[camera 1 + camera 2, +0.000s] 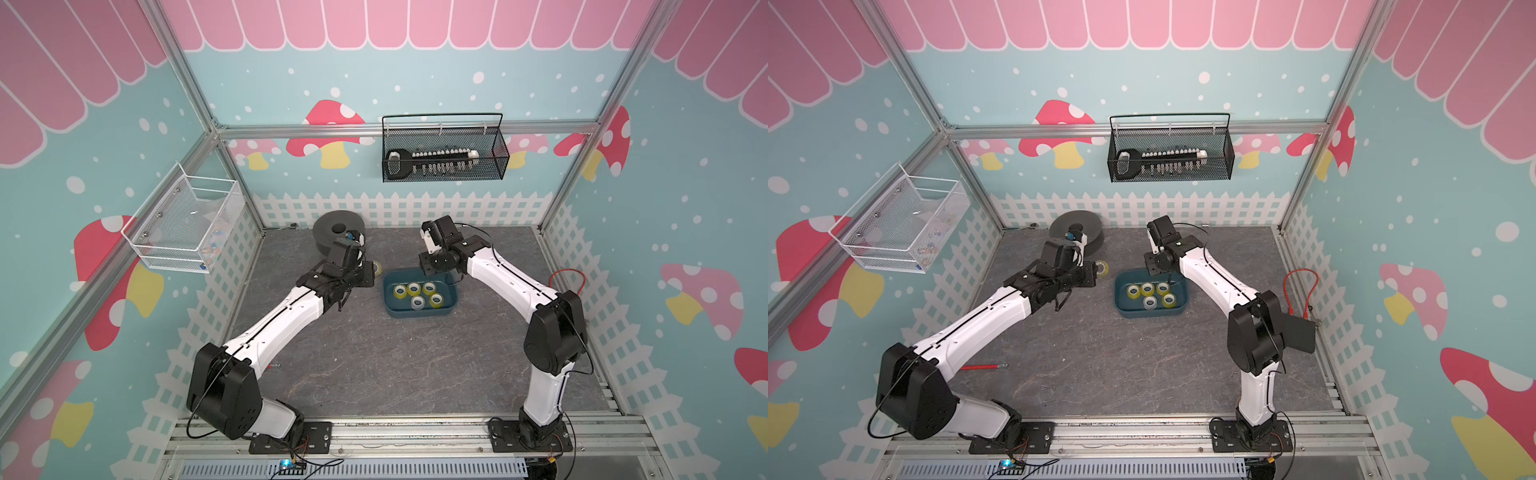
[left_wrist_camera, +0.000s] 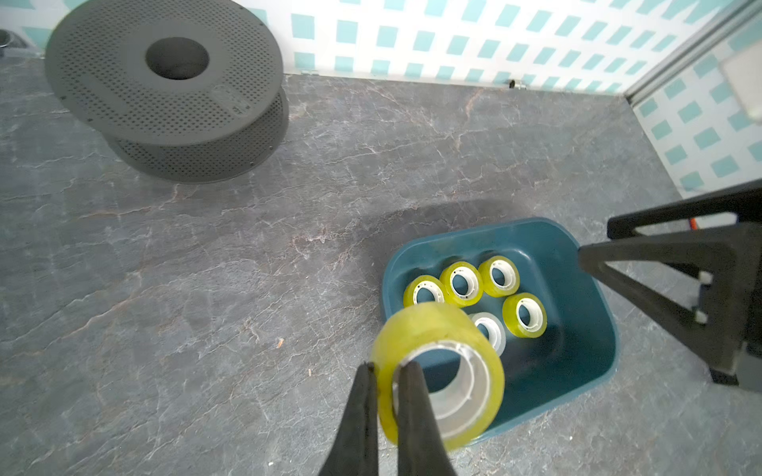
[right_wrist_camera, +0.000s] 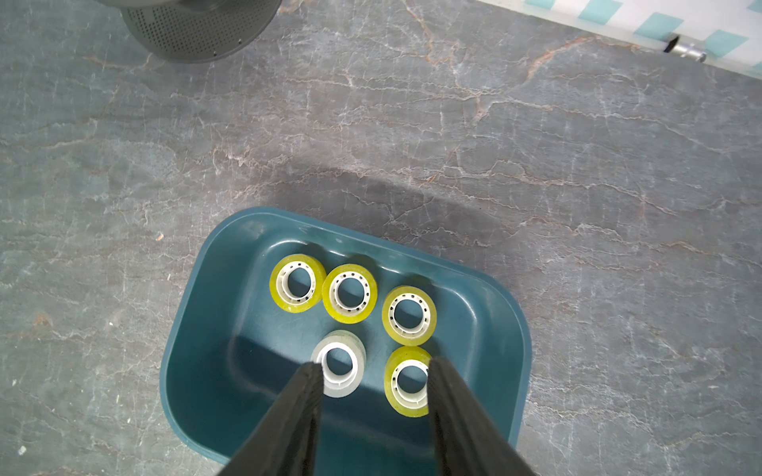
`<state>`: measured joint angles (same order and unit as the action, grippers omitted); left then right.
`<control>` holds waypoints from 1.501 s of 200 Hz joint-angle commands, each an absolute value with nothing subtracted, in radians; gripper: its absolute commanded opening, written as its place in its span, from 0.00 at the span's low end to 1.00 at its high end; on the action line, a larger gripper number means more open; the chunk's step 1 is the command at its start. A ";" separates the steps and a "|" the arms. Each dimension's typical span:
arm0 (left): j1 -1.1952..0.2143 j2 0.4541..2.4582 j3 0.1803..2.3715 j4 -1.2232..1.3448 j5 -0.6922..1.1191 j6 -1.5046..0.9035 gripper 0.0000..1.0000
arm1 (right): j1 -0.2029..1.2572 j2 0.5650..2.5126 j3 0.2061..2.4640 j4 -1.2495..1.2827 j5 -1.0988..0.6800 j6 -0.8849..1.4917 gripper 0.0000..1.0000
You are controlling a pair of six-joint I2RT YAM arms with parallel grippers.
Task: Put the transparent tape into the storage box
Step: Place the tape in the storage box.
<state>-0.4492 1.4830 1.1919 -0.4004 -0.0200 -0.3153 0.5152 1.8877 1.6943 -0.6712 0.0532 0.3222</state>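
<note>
Progress is well along: five rolls lie flat in the storage box [image 3: 198,329]. Left gripper [image 2: 385,373] is clamped on the wall of a sixth transparent tape [image 2: 439,373], just outside the box at its nine o'clock. Right gripper [image 3: 373,371] hangs parted and empty above the box.

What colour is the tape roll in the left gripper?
Translucent yellow tape roll with a white core, pinched by the left gripper; clearest in the left wrist view.
</note>
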 commanded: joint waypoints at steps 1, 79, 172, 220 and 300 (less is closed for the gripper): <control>-0.458 1.543 1.234 -0.431 0.049 -0.237 0.00 | 0.495 1.848 1.686 -0.655 0.062 0.340 0.50; -0.531 1.750 1.312 -0.449 0.141 -0.177 0.00 | 0.430 1.853 1.686 -0.647 0.047 0.350 0.60; -0.586 1.908 1.378 -0.503 0.078 -0.091 0.00 | 0.400 1.890 1.686 -0.640 0.016 0.351 0.62; -0.593 1.971 1.416 -0.533 0.041 -0.081 0.00 | 0.387 1.890 1.687 -0.637 0.003 0.348 0.62; -0.595 2.006 1.436 -0.568 0.019 -0.066 0.00 | 0.375 1.937 1.692 -0.635 -0.012 0.344 0.63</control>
